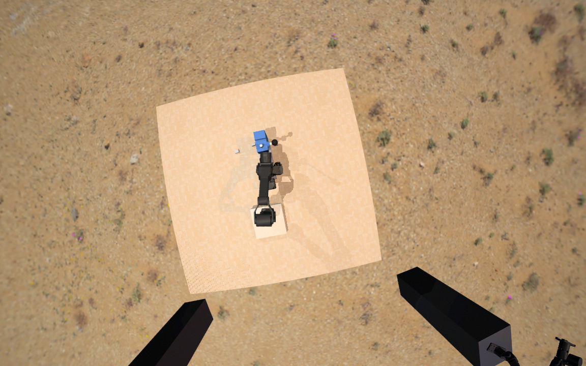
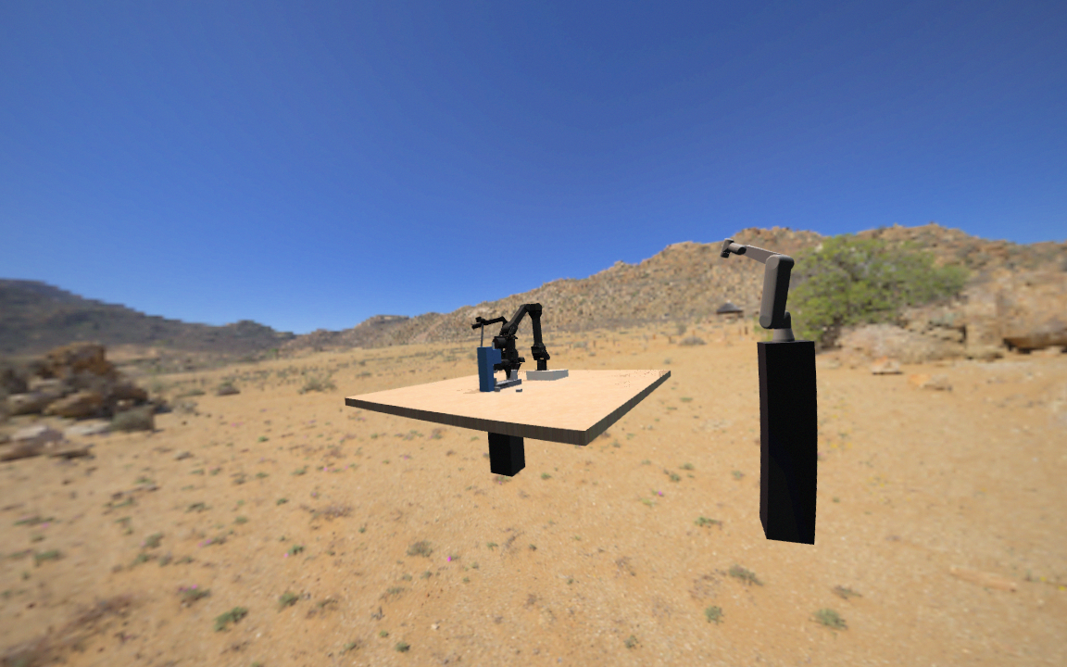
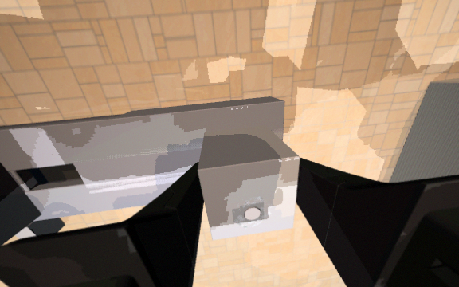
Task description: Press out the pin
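The grey block with its round light pin stands between my fingertips at the outer end of the grey press bed. Whether it rests fully on the bed is hard to tell. My gripper is open, its fingers still close on both sides of the block. The dark slot in the bed lies left of the block, away from the pin. The blue press stands beyond my arm. Its lever's black knob is at the right side of the press. The punch and cup are not clearly visible.
A small pale block lies on the table left of the press in the top view. The arm's pale base plate is on the opposite side from the press. A ribbed grey surface shows at the wrist view's right.
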Controlling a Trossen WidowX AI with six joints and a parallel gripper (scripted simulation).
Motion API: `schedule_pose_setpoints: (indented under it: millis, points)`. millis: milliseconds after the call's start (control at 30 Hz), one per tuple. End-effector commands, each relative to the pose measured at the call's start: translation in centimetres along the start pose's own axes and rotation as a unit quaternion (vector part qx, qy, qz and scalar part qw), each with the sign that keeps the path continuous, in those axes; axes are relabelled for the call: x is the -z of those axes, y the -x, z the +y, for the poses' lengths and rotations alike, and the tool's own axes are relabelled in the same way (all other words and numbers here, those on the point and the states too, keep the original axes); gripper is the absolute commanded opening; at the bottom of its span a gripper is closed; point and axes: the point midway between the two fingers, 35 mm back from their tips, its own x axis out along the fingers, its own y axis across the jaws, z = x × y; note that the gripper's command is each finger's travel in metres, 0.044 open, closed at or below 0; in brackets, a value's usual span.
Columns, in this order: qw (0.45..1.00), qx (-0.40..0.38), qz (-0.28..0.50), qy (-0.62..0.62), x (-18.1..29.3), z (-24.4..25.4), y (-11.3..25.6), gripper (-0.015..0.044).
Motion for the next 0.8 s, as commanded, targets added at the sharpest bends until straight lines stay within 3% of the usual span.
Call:
schedule_pose_setpoints:
  millis: [0,100,200,333,633,767]
  points:
    - [1.000,-0.001,0.000,0.000,0.0,0.0,0.0,0.0368]
    - [1.000,0.000,0.000,0.000,0.0,0.1,1.0,0.0440]
    - [1.000,0.002,0.001,-0.001,0.0,0.0,4.1,0.0440]
    - [1.000,0.002,0.001,-0.002,0.0,-0.1,4.4,0.0440]
    - [1.000,-0.003,-0.001,0.001,-0.1,0.2,10.6,0.0204]
    - [1.000,-0.003,-0.001,0.001,-0.1,0.2,10.8,0.0099]
